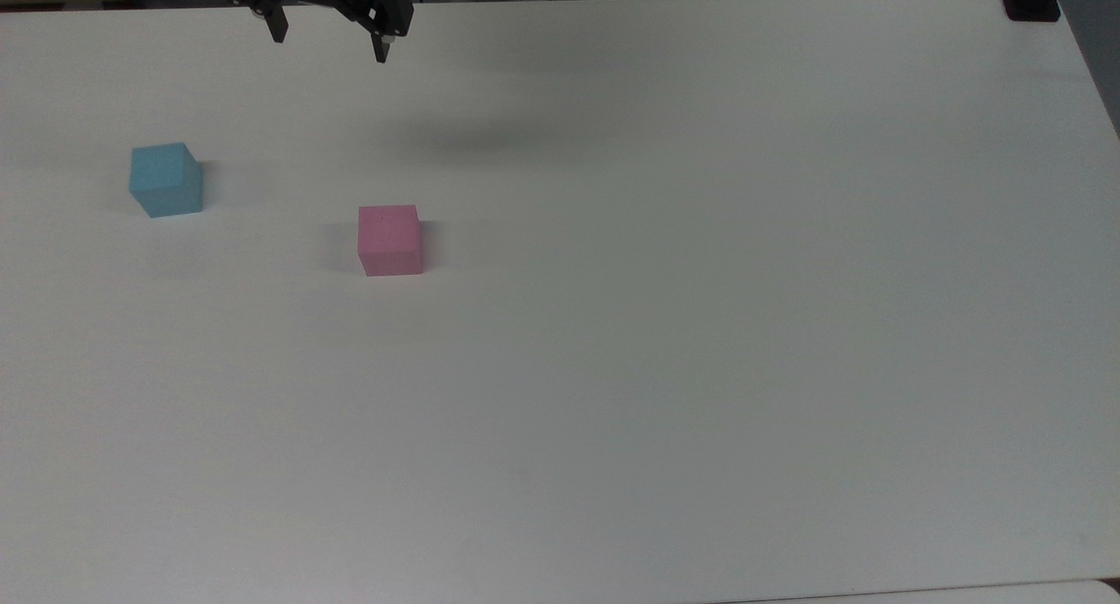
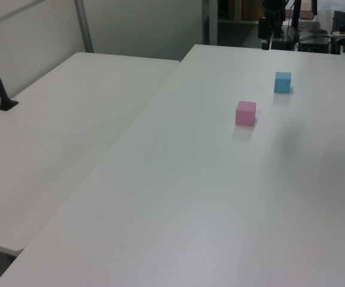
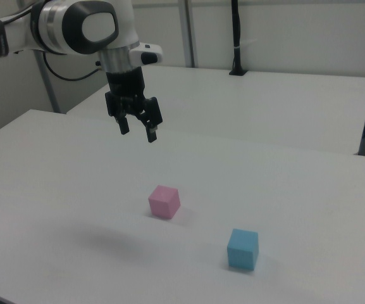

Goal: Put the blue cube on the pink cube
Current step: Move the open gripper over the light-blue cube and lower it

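Top view: the gripper [image 1: 331, 47] hangs at the upper edge, its jaws spread wide with nothing between them. Below it lies the white counter [image 1: 665, 341]. The blue cube [image 1: 166, 179] rests on the counter toward the top view's left. The pink cube [image 1: 390, 240] rests to its right and slightly lower, well apart from it. Neither cube touches the gripper. A soft shadow falls on the counter to the right of the gripper.

Right view: the arm [image 3: 74, 28] enters from the right view's upper left and carries the gripper [image 3: 138, 131] raised clear above the counter [image 3: 55, 190], jaws pointing down and parted, empty. The pink cube [image 3: 164, 201] sits below and to the right of the gripper. The blue cube [image 3: 243, 249] sits nearer the camera and further right, apart from the pink cube. A second white table [image 3: 283, 107] stands behind, with a dark post [image 3: 236, 38] on it.

Left view: the pink cube [image 2: 246, 113] lies nearer the camera; the blue cube [image 2: 282, 82] lies beyond it, up and to the right. Both stand flat on the counter [image 2: 208, 197].
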Tool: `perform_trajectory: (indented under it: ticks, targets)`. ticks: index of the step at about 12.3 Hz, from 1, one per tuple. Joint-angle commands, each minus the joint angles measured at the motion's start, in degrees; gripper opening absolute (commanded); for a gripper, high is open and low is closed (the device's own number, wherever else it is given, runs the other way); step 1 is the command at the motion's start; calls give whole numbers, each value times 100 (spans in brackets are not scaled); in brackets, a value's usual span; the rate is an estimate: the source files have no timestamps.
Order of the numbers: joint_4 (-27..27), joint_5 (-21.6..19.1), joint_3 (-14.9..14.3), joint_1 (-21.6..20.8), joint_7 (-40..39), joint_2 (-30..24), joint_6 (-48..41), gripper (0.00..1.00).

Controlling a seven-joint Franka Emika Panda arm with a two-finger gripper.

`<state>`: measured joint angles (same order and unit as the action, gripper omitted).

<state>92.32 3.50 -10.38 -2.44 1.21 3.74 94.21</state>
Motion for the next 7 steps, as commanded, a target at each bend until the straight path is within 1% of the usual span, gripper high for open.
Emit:
perform_trajectory:
  ticks: [1,5,7]
  targets:
    - [-21,62,-295,15,-495,-67,-70,100]
    - [-13,63,-464,33,-761,-49,-79,100]
    - [22,63,-771,25,-1208,30,17,100]
